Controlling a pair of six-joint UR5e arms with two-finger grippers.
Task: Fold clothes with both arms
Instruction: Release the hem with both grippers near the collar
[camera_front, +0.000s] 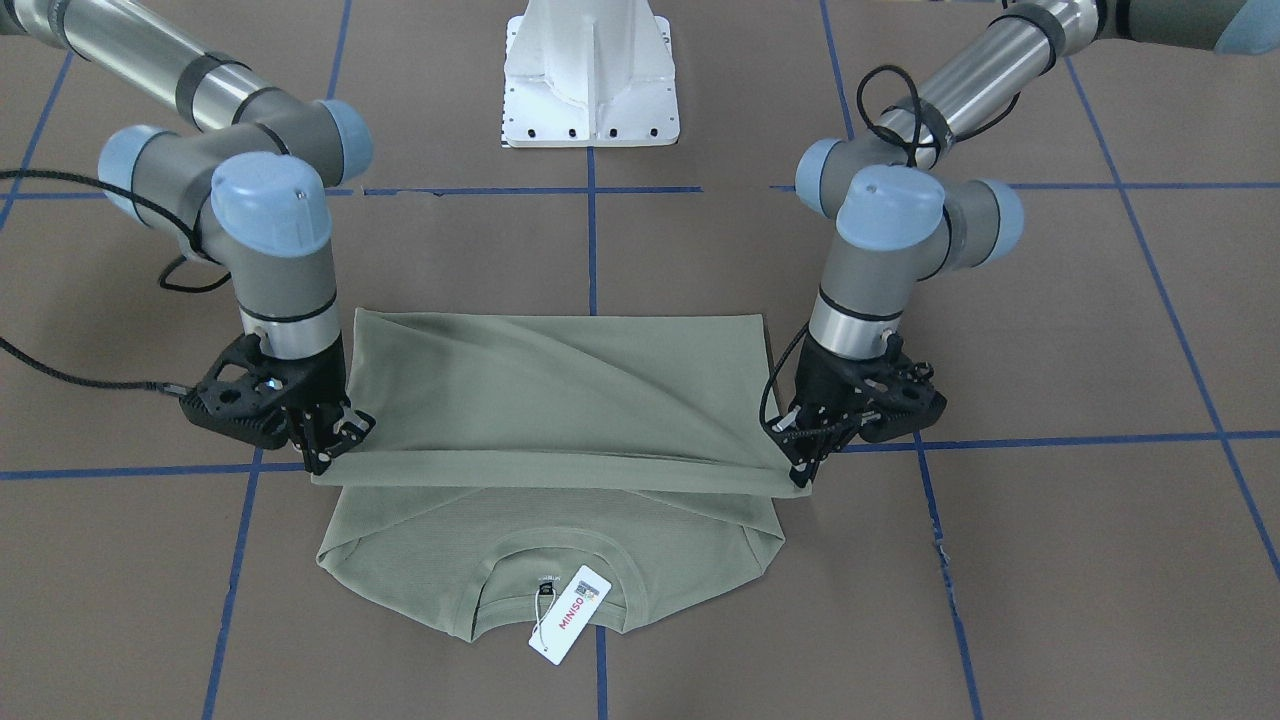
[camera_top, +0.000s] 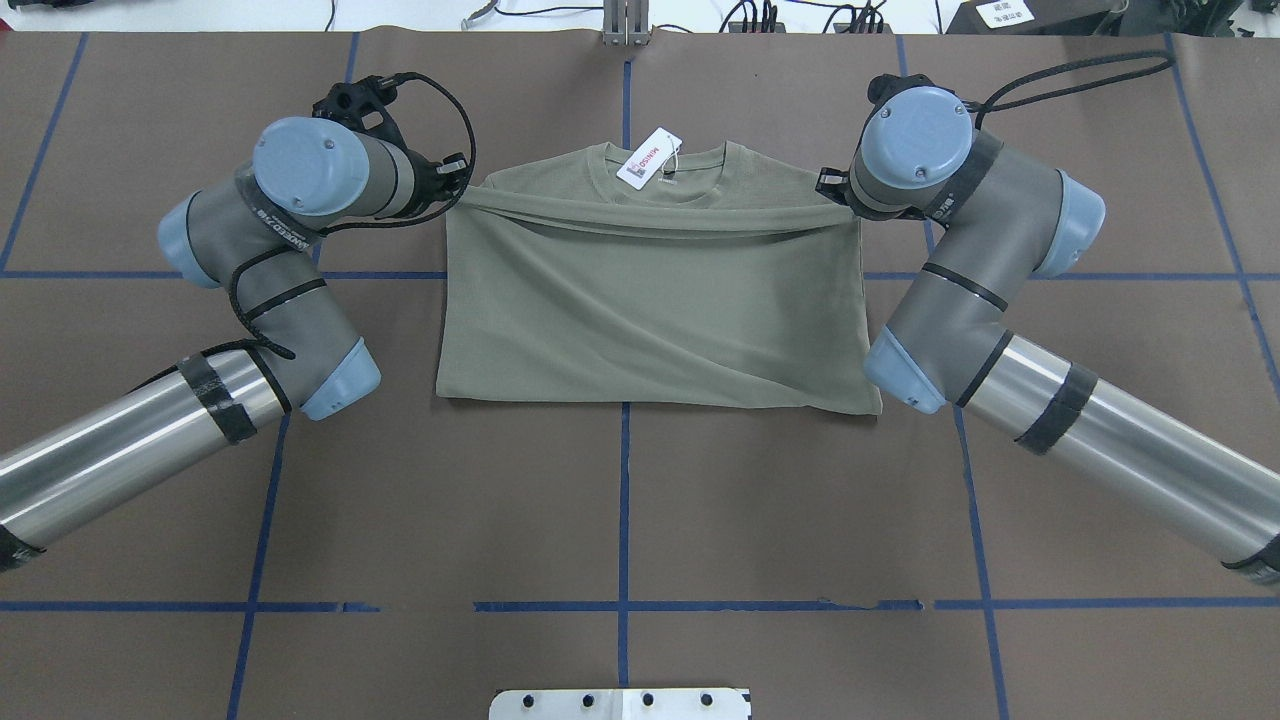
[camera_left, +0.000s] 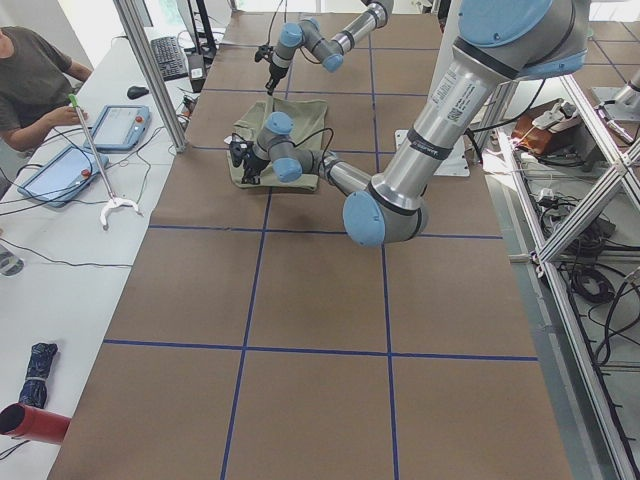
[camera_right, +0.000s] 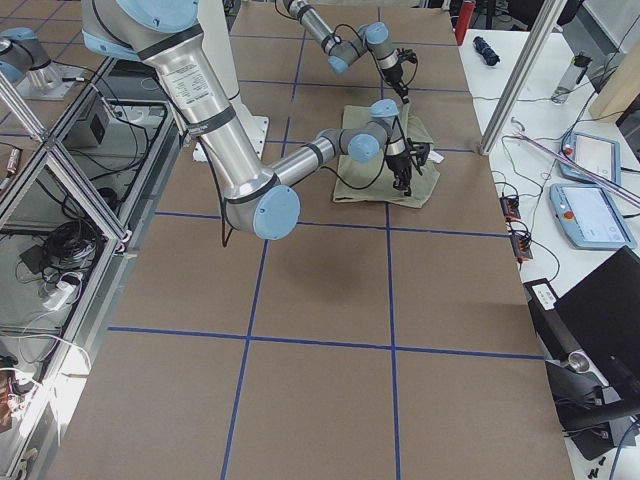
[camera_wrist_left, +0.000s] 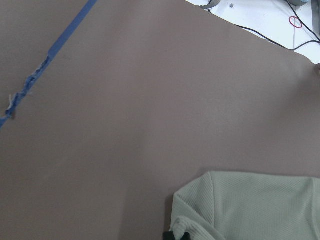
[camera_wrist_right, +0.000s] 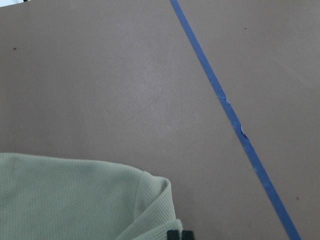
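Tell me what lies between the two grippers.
The olive shirt: its folded-over hem stretches from the right gripper to the left gripper, each pinching a corner. It is clearest in the front-facing view.

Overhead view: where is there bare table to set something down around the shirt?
The widest bare table lies between the folded edge of the shirt and the white pedestal base. It is crowded at the collar end, where the left gripper and right gripper hold the hem.

Bright, even light; soft shadows.
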